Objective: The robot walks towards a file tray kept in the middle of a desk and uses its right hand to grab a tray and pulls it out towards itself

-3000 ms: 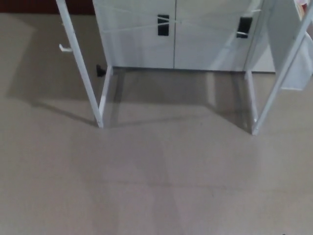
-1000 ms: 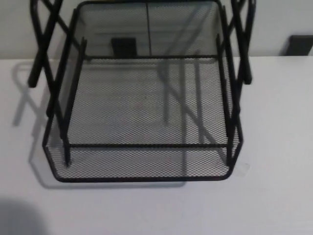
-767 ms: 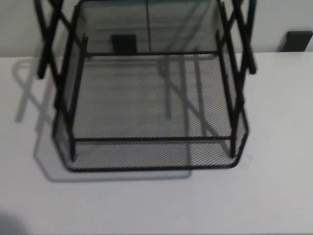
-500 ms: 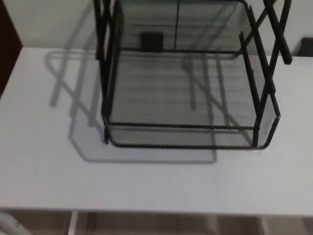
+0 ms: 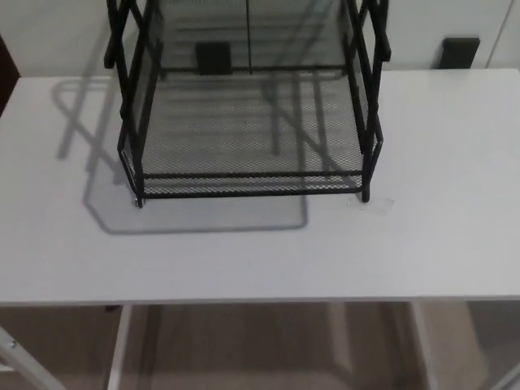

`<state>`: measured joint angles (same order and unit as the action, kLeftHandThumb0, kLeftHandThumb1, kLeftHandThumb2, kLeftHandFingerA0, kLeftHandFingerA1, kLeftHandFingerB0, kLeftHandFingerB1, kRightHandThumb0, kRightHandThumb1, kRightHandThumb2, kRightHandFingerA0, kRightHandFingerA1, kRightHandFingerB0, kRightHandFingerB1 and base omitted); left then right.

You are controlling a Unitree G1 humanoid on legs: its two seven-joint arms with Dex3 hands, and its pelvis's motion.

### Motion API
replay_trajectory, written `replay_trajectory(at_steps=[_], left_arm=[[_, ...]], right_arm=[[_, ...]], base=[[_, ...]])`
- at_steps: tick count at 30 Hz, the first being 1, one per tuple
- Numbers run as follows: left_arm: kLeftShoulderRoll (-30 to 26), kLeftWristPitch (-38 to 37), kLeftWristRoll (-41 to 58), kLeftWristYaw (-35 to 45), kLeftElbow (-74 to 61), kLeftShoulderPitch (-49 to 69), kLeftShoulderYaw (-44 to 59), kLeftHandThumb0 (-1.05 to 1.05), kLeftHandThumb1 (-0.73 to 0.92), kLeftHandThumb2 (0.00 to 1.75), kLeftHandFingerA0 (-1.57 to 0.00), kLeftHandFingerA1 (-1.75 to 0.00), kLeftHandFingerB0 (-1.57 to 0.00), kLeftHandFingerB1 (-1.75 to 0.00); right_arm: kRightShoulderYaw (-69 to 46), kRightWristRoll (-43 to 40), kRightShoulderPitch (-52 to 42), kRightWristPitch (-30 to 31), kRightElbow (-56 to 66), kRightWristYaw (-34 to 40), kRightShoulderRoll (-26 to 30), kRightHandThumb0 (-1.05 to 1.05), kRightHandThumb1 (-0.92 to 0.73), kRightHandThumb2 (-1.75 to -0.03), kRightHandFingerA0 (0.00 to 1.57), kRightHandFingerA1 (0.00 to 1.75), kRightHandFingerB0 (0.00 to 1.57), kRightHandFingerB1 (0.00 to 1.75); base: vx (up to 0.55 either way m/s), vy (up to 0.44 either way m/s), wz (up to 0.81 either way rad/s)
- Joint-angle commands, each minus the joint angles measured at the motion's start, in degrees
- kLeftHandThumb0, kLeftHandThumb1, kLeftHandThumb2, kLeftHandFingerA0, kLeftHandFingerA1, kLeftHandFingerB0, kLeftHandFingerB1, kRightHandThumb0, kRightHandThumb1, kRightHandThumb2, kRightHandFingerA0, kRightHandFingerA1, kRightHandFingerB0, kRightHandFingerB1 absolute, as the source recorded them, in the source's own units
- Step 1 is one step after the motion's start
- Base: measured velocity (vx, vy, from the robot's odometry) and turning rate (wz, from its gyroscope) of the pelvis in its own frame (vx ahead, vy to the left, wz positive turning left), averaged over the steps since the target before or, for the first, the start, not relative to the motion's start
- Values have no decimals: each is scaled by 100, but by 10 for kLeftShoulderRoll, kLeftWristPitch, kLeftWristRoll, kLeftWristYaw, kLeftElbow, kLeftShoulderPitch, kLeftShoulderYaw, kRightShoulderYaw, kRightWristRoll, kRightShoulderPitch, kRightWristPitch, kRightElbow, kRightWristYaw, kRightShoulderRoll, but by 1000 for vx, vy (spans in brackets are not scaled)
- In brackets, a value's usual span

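Observation:
A black wire-mesh file tray rack stands on the white desk, a little left of the middle and toward the back. Its lowest tray sits inside the frame, front rim facing me. Black crossed side supports rise out of the top of the picture, so the upper trays are cut off. Neither of my hands shows in the head view.
The desk's front edge runs across the lower part of the picture, with white legs and beige floor below. White cabinet doors with black handles stand behind the desk. The rack's shadow falls left and forward.
The whole picture has shifted: the camera swung from the floor up to the desk, then pulled back. The rack now appears smaller and farther left, and the desk's front edge shows.

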<state>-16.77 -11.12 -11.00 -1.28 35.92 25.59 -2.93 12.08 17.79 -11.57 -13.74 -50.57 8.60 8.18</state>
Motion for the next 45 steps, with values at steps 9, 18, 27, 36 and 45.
replay_trajectory(at_steps=[9, 18, 27, 36, 45], left_arm=[[-10, -19, -5, -8, 45, -4, 0, -27, 52, 59, -28, -47, -18, -35], [-20, 0, -23, -11, 8, 10, -11, -29, 52, 61, -29, -46, -17, -35], [-20, -6, -25, -9, 4, 16, -12, -29, 53, 61, -29, -47, -16, -35], [-25, 12, -8, 13, -36, 16, 2, -30, 54, 63, -26, -46, -16, -35], [-36, 16, 2, 33, -57, 3, 9, -33, 53, 63, -27, -47, -14, -36]], right_arm=[[11, 8, -10, -7, -7, 4, 4, -38, -61, -57, 54, 51, 49, 45], [18, 12, -24, -8, 15, 12, 4, -37, -61, -57, 54, 51, 51, 46], [16, 5, -55, -27, 63, 20, 4, -34, -59, -57, 61, 57, 51, 49], [-57, -164, -330, -92, 492, -19, -19, -53, -63, -59, 49, 49, 35, 42], [-307, -242, -415, -268, 773, 56, -26, -53, -70, -61, 42, 39, 27, 33]], base=[[33, 162, -9], [0, 21, 7], [-8, -42, 1], [0, 0, 0], [0, 0, 0]])
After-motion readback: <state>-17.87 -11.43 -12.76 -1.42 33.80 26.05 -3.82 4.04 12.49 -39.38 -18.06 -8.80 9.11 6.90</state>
